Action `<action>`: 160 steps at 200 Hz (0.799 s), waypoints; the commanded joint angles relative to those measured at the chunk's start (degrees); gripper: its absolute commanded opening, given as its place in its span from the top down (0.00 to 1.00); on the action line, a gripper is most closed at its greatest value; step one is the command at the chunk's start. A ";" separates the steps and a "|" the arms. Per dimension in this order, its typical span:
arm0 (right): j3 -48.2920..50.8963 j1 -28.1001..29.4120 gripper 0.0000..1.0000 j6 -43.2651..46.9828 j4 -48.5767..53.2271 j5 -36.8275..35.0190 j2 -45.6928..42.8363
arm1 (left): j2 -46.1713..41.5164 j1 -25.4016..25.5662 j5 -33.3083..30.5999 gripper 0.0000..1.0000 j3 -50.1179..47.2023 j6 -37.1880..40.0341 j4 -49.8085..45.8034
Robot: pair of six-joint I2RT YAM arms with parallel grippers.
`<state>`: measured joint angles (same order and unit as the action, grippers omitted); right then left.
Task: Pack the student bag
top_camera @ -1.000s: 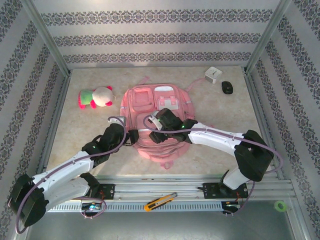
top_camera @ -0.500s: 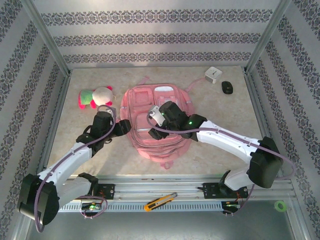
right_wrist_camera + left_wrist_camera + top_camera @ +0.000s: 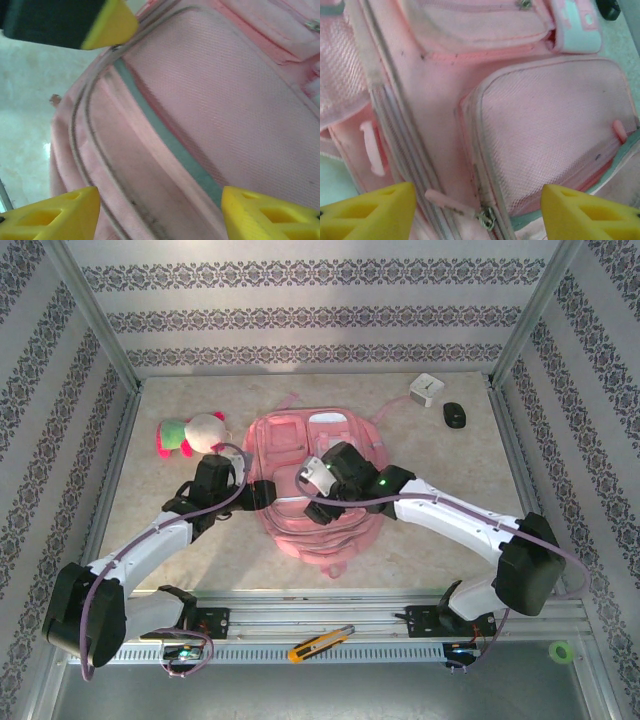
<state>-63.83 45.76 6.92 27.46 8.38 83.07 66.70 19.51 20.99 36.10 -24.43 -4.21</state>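
- Since a second ago the left arm has swung away from its base toward the plush toy (image 3: 190,435). Its left gripper (image 3: 262,495) now sits at the bag's left edge, and the right gripper (image 3: 320,508) has edged up over the middle.
- Flat on the worktop (image 3: 140,480), front pockets up, lies the student bag (image 3: 330,535), centred between the arms.
- Both grippers are spread wide and hold nothing. In the wrist views the left gripper (image 3: 480,215) and right gripper (image 3: 160,215) each frame mostly pink fabric.
- Collision risk: both grippers work the same patch. The left gripper's finger (image 3: 107,22) appears close ahead in the right wrist view, so a careless reach could knock them together.
- Grip risk: the zip pull (image 3: 487,218) is small and lies flat beside the mesh pocket (image 3: 550,140). Closing slightly off would likely pinch cloth instead.
- Slip risk: the soft bag may drag across the smooth worktop if only one side is tugged.
- I cannot tell whether any compartment is open yet.
- Around the bag, the plush toy lies just beyond the left wrist and could be nudged. A white box (image 3: 425,390) and a black object (image 3: 455,415) sit at the far right, well apart. A utility knife (image 3: 320,642) rests on the front rail.
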 commanded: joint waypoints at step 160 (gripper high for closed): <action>16.07 -16.40 0.35 -19.54 -7.32 16.64 -8.04 | -7.16 -0.30 9.26 0.22 4.31 61.46 -15.29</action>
<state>-51.27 29.74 -8.05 23.09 21.39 78.37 62.89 19.40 31.81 40.84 13.76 -11.31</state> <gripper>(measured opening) 0.654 0.764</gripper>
